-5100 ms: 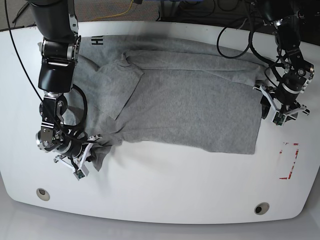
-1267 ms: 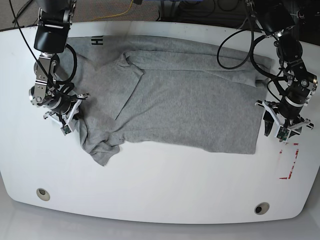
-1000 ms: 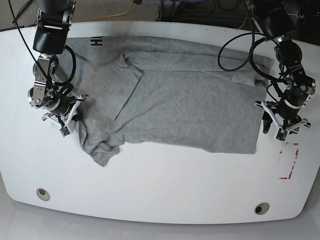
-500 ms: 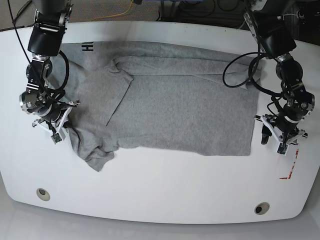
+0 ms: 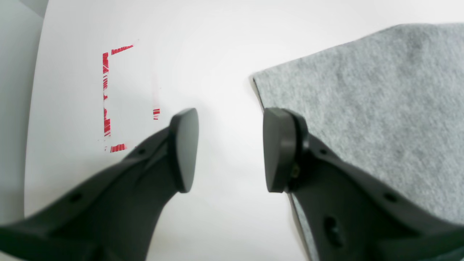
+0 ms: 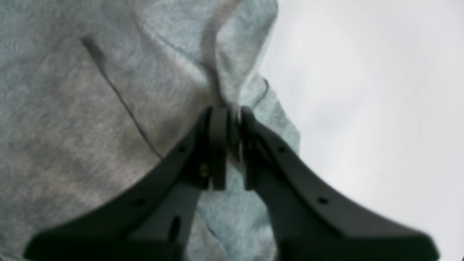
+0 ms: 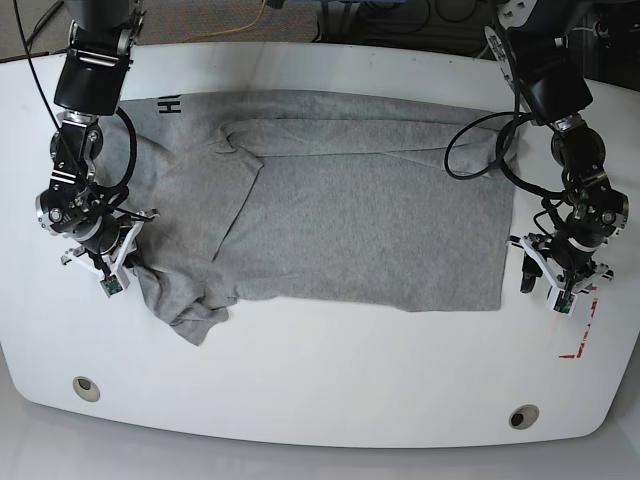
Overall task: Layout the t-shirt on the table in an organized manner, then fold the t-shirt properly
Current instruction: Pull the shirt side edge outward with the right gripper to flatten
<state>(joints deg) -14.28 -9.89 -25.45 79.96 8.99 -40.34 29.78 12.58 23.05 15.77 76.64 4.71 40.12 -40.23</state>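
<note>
Item: t-shirt (image 7: 330,200), grey, lying across the middle of the table (image 7: 330,390), spread from near the left edge to near the right edge as the base view shows it, black lettering at its far left corner. Condition: partly laid out — one layer is doubled over the body along a diagonal crease, and the near left corner is bunched into a lump. Right gripper (image 6: 228,145): jaws nearly together, pinching a ridge of shirt fabric at the left side of the garment. Left gripper (image 5: 228,148): jaws apart, holding nothing, hovering over bare table just beside the shirt's near right corner, with the red mark (image 5: 108,98) on its outer side. Step in hand, as I judge it: straightening the layout before any fold. To do it well I would seat the left gripper's jaws around that free corner and close on both layers, then draw the two grips apart, low over the surface — evenly, so the bottom edge runs straight. I would keep the right pinch firm; thin fabric slips easily.
</note>
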